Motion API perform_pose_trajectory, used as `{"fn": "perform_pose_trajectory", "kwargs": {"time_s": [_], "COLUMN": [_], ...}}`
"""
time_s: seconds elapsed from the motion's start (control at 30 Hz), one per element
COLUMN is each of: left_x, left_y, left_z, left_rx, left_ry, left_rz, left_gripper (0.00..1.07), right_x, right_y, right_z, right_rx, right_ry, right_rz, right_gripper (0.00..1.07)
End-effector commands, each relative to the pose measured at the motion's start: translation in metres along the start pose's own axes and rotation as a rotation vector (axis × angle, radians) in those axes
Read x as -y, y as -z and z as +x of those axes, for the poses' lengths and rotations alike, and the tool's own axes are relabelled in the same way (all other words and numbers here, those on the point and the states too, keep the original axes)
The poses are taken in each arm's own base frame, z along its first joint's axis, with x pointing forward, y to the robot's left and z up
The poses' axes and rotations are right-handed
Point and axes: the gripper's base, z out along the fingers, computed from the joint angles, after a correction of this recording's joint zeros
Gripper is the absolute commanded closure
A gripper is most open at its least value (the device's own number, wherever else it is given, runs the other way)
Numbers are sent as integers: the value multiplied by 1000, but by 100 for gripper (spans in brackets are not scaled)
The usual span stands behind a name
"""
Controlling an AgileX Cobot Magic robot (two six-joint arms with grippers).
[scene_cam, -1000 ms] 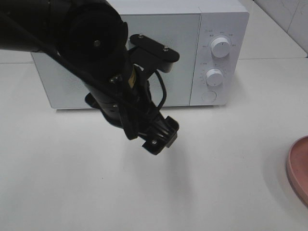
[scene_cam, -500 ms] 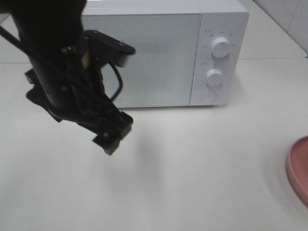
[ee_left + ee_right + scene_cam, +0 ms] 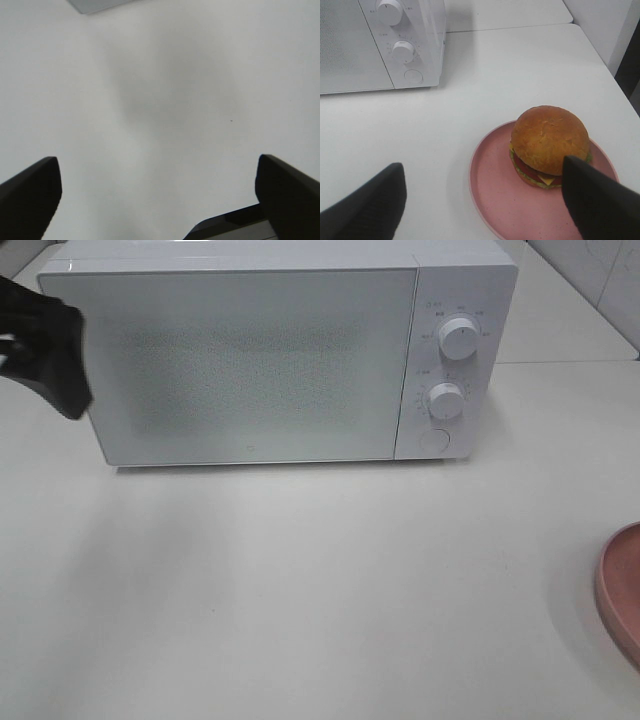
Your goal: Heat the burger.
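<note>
Burger (image 3: 549,144) sits on plate (image 3: 492,200) near shut microwave (image 3: 250,360); both grippers (image 3: 155,187) (image 3: 482,202) gape wide, empty

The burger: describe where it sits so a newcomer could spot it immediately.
Start at the white microwave oven with two round dials on the white table. Toward the table's right end lies a flat pink round plate. On it stands the tall burger with a glossy brown domed bun, the only food.

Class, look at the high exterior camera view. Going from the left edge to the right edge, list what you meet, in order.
Black left arm → white microwave's door → its two control knobs stacked one above the other → bare white table → edge of the pink plate.
</note>
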Motion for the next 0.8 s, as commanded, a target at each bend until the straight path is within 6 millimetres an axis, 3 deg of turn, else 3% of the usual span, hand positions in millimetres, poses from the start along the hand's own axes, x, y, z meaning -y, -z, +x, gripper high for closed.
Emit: {"fn": "perform_pose_trajectory", "kwargs": {"time_s": [0.03, 0.07, 0.1, 0.17, 0.33, 0.47, 0.5, 0.53, 0.6, 0.63, 0.67, 0.73, 0.8], "left_x": [-28, -43, -43, -61, -76, -75, -71, -71, -67, -67, -64, -63, -57], "left_y": [20, 30, 30, 45, 63, 60, 54, 54, 45, 45, 38, 35, 28], "left_z": [10, 15, 15, 25, 47, 68, 85, 85, 110, 110, 127, 136, 161], "left_rx": [6, 17, 17, 48, 114, 123, 120, 120, 128, 128, 133, 136, 146], "left_ry": [59, 97, 97, 163, 255, 283, 284, 284, 285, 285, 284, 285, 284], "left_rz": [-20, -38, -38, -64, -60, -47, -49, -49, -56, -56, -65, -72, -74], "left_gripper": [9, 9, 9, 9, 9, 9, 9, 9, 9, 9, 9, 9, 9], "right_x": [0, 0, 0, 0, 0, 0, 0, 0, 0, 0, 0, 0, 0], "right_y": [3, 3, 3, 3, 3, 3, 3, 3, 3, 3, 3, 3, 3], "right_z": [2, 2, 2, 2, 2, 2, 2, 2, 2, 2, 2, 2, 2], "right_rx": [37, 37, 37, 37, 37, 37, 37, 37, 37, 37, 37, 37, 37], "right_ry": [3, 3, 3, 3, 3, 3, 3, 3, 3, 3, 3, 3, 3], "right_rz": [4, 4, 4, 4, 4, 4, 4, 4, 4, 4, 4, 4, 4], "right_gripper": [32, 32, 32, 32, 32, 32, 32, 32, 32, 32, 32, 32, 32]}}
